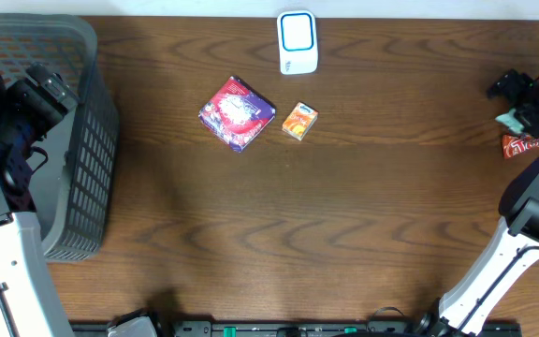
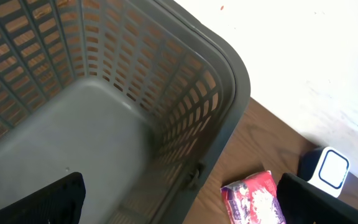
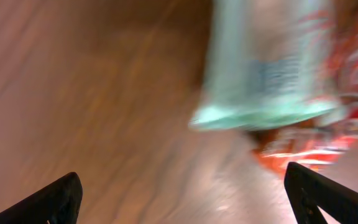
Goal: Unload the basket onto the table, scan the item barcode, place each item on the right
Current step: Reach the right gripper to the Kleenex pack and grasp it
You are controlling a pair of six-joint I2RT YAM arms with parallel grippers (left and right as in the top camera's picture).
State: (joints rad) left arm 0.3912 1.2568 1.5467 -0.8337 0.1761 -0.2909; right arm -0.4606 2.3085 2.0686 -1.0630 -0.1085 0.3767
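Right tool point(image 3: 182, 180) is spread wide, nothing pinched. Teal packet point(image 3: 266, 68) sits just ahead of it, lying over a red packet point(image 3: 316, 146), I think (view's blurry). I'd pinch only the teal one by an edge, barcode out, then head for the scanner point(image 1: 298, 42), well off across the table point(image 1: 344, 234). Left tool point(image 2: 182, 186), also spread, hangs farthest away over the basket point(image 2: 229, 81).

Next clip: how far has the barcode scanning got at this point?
Done: nothing evident; the basket shows bare floor where visible. In hand: nothing; left fingers stand open over the basket, right fingers open near the teal packet and red packet. Left: those two, plus the purple packet and orange box lying by the scanner, all apparently unscanned.
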